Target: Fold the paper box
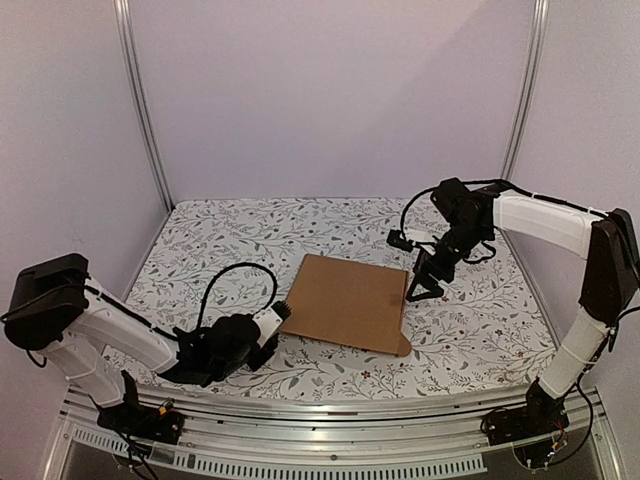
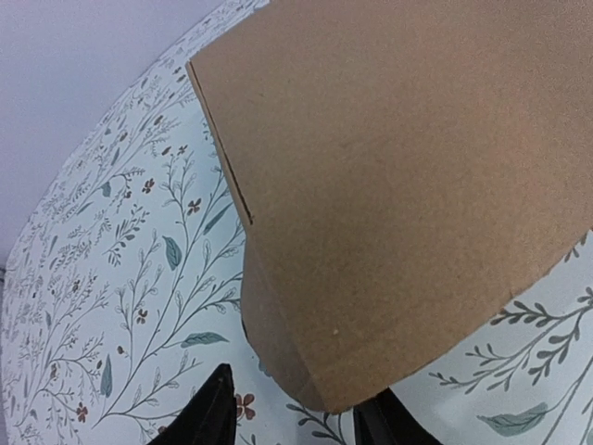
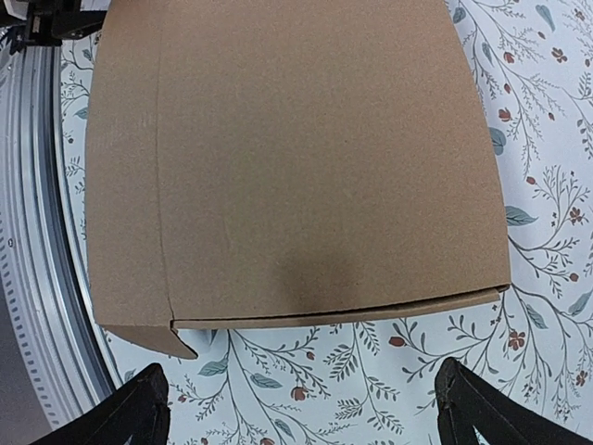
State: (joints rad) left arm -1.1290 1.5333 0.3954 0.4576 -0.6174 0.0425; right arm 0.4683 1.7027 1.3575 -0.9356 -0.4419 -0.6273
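Note:
The paper box (image 1: 350, 300) lies flat on the floral table, a plain brown cardboard sheet with a small tab at its near right corner. My left gripper (image 1: 284, 312) is low at the box's left edge. In the left wrist view a rounded corner of the box (image 2: 417, 185) reaches between the fingers of the left gripper (image 2: 296, 419), which stand partly apart; the left finger is clear of the cardboard. My right gripper (image 1: 420, 290) hangs open just off the box's right edge. The right wrist view shows the box (image 3: 296, 158) beyond the wide-spread right gripper (image 3: 301, 408), with nothing between its fingers.
A metal rail (image 1: 300, 410) runs along the near edge of the table, seen too in the right wrist view as the rail (image 3: 37, 232). Upright frame posts (image 1: 145, 110) and pale walls close the back and sides.

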